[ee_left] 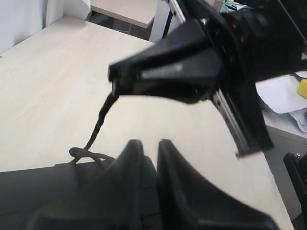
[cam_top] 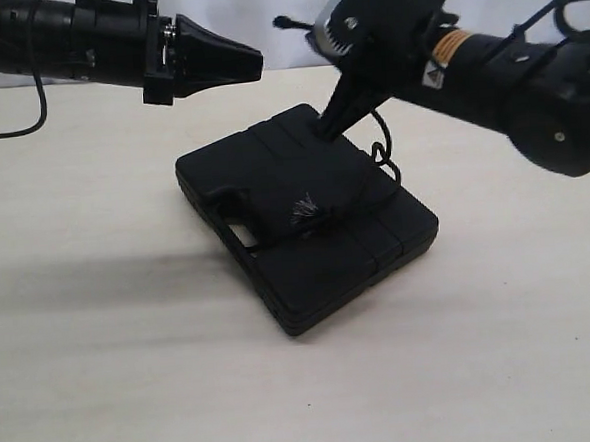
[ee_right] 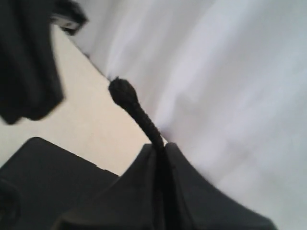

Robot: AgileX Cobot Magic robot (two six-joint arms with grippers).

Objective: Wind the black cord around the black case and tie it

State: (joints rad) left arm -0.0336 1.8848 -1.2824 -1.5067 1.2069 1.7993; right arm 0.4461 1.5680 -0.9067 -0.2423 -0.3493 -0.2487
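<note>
On the left, the left gripper (cam_top: 253,61) hangs in the air, above and to the far left of the case. Its fingers are pressed together, with only a thin slit between them in the left wrist view, and they carry nothing.

In the middle, the black case (cam_top: 307,245) lies flat on the table (cam_top: 124,372), turned at an angle, with its handle slot (cam_top: 229,213) on the left side. The black cord (ee_left: 98,122) is partly on it. The frayed knot (cam_top: 304,210) sits on the face near the slot, and the cord curls at the case's right edge. From there one strand rises to the right gripper (cam_top: 327,127). We cannot tell how the cord runs under the case.

On the right, this gripper is clamped on the cord close to its free end. In the right wrist view a short piece with a knobbed tip (ee_right: 123,93) sticks out past the fingers.

We judge the case to be stiff but rather light, so a sideways pull may slide it on the smooth table. The cord looks soft and limp. Its braid should give some friction for a knot, but it keeps no shape without tension. We think good places to hold are near the free end and on the strand close to the case edge. The fuzzy knot is not a good place, because it could come apart.
</note>
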